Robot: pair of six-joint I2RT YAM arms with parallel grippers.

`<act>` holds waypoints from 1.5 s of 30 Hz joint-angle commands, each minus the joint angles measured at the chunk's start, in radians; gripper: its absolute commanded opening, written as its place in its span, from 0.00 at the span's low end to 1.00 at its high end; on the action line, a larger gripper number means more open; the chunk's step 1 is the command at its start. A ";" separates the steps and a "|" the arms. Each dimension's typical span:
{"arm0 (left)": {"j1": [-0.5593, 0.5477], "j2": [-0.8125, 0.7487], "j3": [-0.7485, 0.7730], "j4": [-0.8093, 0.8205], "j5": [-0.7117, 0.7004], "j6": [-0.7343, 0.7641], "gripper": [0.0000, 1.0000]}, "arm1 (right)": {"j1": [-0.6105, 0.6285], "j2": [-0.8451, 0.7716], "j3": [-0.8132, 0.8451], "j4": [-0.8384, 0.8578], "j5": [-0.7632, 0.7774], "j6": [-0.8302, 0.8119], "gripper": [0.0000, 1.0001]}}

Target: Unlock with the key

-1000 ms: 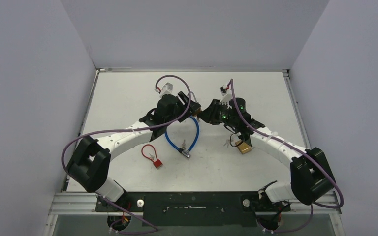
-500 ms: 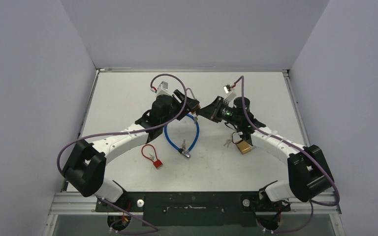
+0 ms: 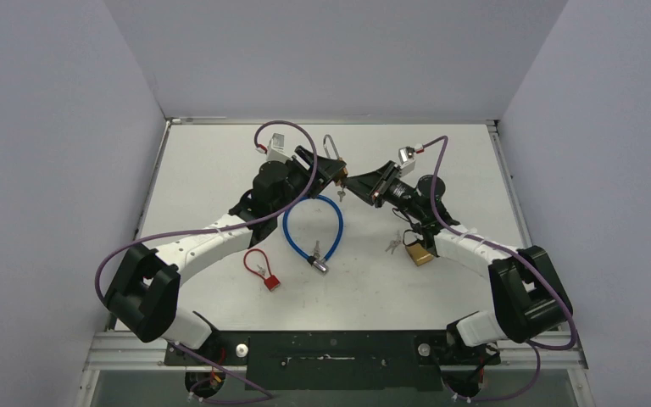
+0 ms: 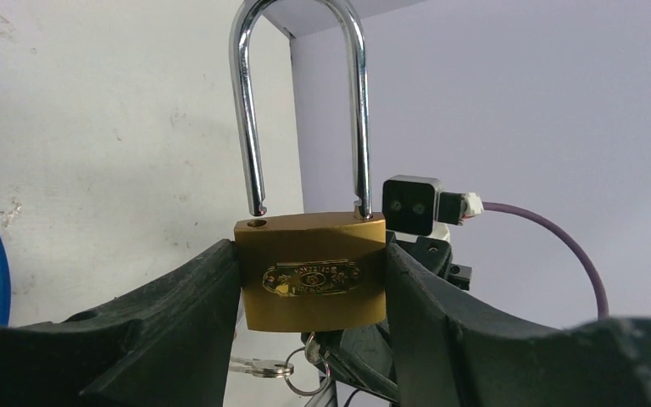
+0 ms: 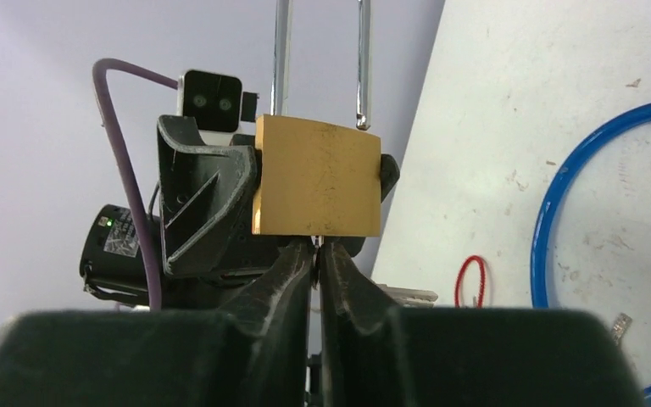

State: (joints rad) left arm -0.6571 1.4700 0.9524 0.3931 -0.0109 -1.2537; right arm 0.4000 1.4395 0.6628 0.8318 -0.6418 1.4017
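**Padlock held aloft between the two arms, shackle sprung**

The brass padlock is up off the table, between the two wrists. The left gripper has its fingers partly open and clamped on the two narrow sides of the body. The lock's long axis runs crosswise to those fingers, and the shackle points toward the far end of the table. One shackle leg sits in the body; the other has lifted clear of its hole. The right gripper comes in from the opposite end, its fingers pinched tight on the key at the lock's underside. Spare keys dangle just below.
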 commanded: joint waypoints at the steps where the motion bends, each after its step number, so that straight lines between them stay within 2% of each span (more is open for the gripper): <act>1: 0.007 -0.069 0.008 0.176 0.045 0.016 0.00 | -0.001 -0.103 0.097 -0.225 0.004 -0.236 0.26; 3: 0.016 -0.069 0.005 0.187 0.064 0.066 0.00 | -0.001 -0.164 0.136 -0.409 0.053 -0.418 0.51; 4: 0.022 -0.067 0.007 0.189 0.081 0.090 0.00 | -0.004 -0.195 0.149 -0.483 0.075 -0.490 0.58; 7: 0.053 -0.054 0.007 0.199 0.150 0.120 0.00 | -0.033 -0.280 0.175 -0.654 0.109 -0.663 0.67; 9: 0.067 -0.050 -0.012 0.241 0.187 0.146 0.00 | -0.064 -0.337 0.171 -0.695 0.114 -0.688 0.72; 12: 0.077 -0.043 -0.017 0.279 0.268 0.227 0.00 | -0.088 -0.364 0.219 -0.750 0.131 -0.716 0.75; 15: 0.079 -0.047 -0.010 0.305 0.373 0.342 0.00 | -0.087 -0.310 0.329 -0.844 0.126 -0.770 0.78; 20: 0.077 -0.063 0.032 0.222 0.497 0.512 0.00 | -0.074 -0.239 0.429 -0.857 0.057 -0.809 0.82; 25: 0.078 -0.062 0.047 0.214 0.570 0.558 0.00 | -0.043 -0.160 0.531 -0.925 0.054 -0.833 0.82; 30: 0.078 -0.056 0.047 0.225 0.627 0.579 0.00 | -0.030 -0.092 0.582 -1.012 0.090 -0.818 0.78; 34: 0.078 -0.069 0.039 0.202 0.616 0.617 0.00 | -0.028 -0.051 0.619 -1.096 0.115 -0.799 0.70; 37: 0.079 -0.070 0.054 0.183 0.638 0.624 0.00 | -0.027 -0.032 0.621 -1.139 0.118 -0.819 0.50; 40: 0.079 -0.069 0.057 0.188 0.676 0.613 0.00 | -0.035 -0.047 0.575 -1.095 0.081 -0.822 0.29; 42: 0.081 -0.071 0.053 0.189 0.687 0.609 0.00 | -0.039 -0.058 0.549 -1.062 0.054 -0.813 0.19; 45: 0.087 -0.080 0.040 0.189 0.690 0.604 0.00 | -0.046 -0.065 0.528 -1.033 0.047 -0.787 0.12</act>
State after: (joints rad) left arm -0.5797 1.4586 0.9287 0.4484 0.6144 -0.6418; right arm 0.3679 1.3975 1.2266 -0.2539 -0.5953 0.6170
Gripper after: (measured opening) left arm 0.553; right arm 0.171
